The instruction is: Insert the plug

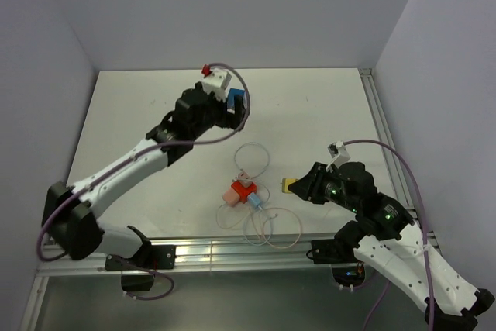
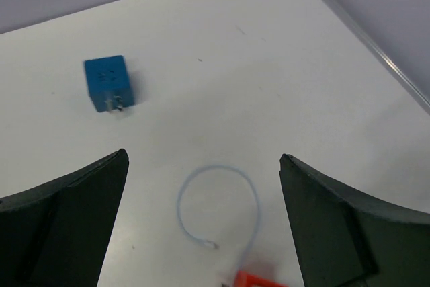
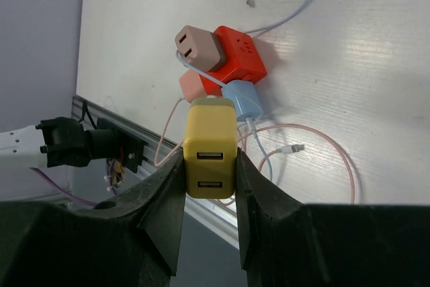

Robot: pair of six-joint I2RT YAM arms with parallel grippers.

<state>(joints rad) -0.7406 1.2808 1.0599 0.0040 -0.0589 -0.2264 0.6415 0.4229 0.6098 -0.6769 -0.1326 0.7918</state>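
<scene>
**Firmly, the right gripper is holding the yellow plug near the socket cube**

The right gripper is squeezing the yellow plug between both fingers, its jaws closed tight against the plug's two sides. The face with the two USB ports is pointing back toward the wrist camera. Just ahead of this gripper, the red socket cube is lying on the table. A tan plug is sitting in the cube's left face and a light blue plug is sticking out of the side nearest the gripper. A pink cable is curling over the table to the gripper's right.

The left gripper is hanging above the table with its jaws spread wide and is gripping nothing. Ahead of it and to its left, a blue adapter cube is resting on the table, well apart from both fingers. Directly below the gap between the fingers, a pale cable loop is lying flat.
</scene>
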